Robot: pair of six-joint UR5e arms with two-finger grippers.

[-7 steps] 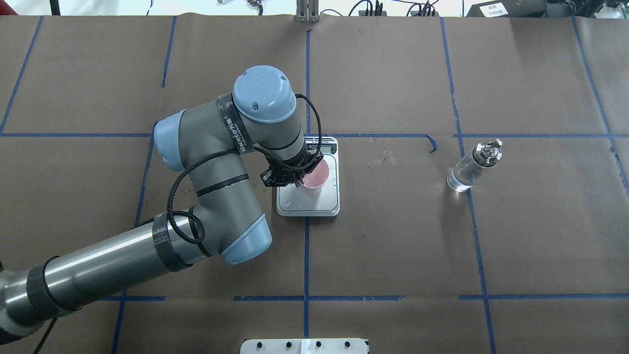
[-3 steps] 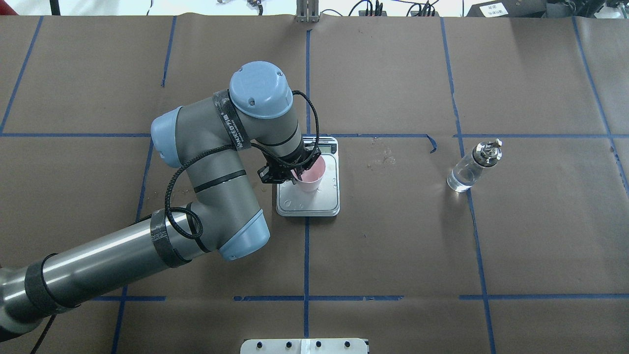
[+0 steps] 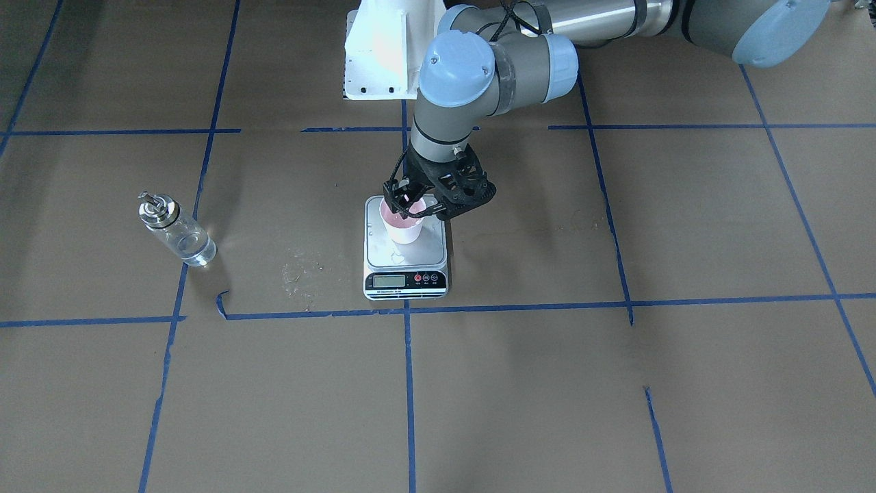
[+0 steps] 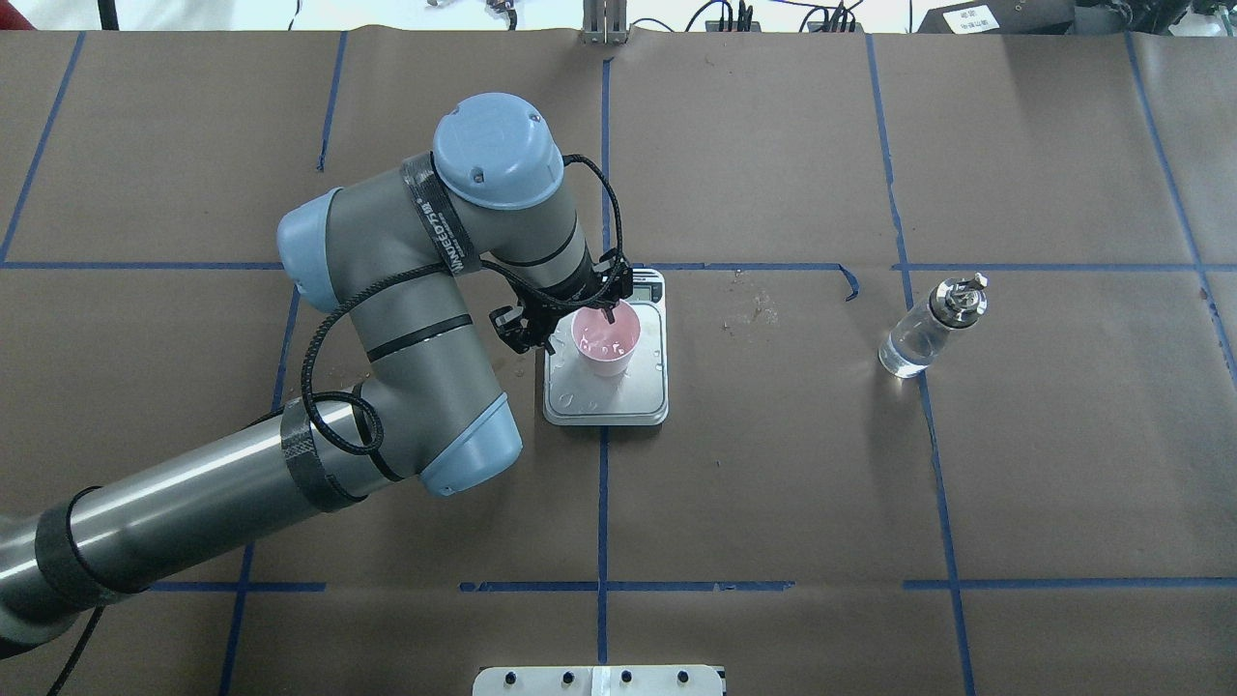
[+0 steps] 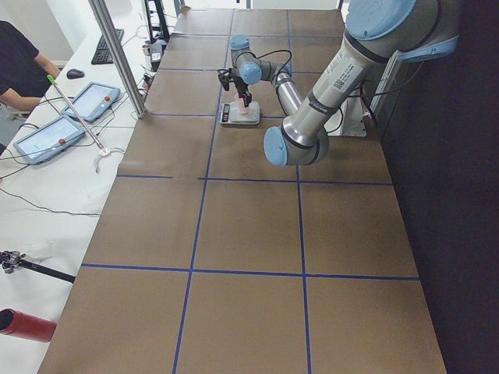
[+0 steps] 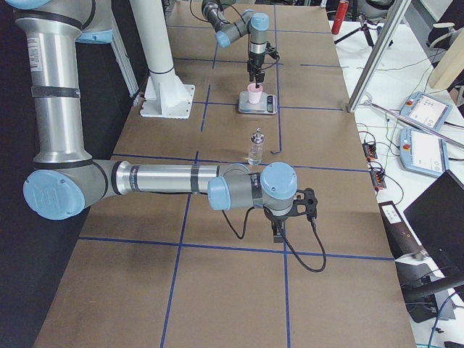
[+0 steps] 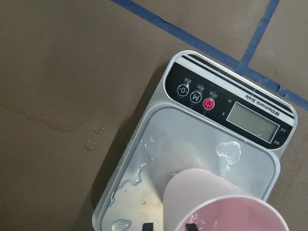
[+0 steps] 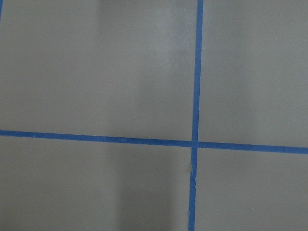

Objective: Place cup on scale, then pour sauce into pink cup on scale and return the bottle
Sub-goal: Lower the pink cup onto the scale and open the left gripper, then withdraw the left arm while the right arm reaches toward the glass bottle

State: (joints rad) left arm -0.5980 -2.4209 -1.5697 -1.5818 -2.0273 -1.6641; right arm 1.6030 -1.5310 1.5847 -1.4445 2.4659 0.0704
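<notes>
- Pink inside and whitish outside, the cup (image 4: 606, 340) now stands upright on the scale (image 4: 607, 406). A second ago it hung tilted in the left hand (image 3: 408, 200) above that silver plate, so the first step looks done.
- The left hand has let go. The wrist view shows its fingertips (image 7: 149, 225) slightly apart, one on each side of the cup's near wall, and they are still down at the rim.
- Droplets (image 7: 230, 149) lie on the plate around the cup, and no figure can be read on the display (image 7: 254, 120).
- The bottle (image 4: 930, 329) stands upright on the brown paper surface (image 4: 773, 483), well apart from the scale. Fetching it is probably next.
- The right hand (image 6: 293, 210) hangs over bare surface. Only a side view shows it, so I cannot tell whether its fingers are apart or together.
</notes>
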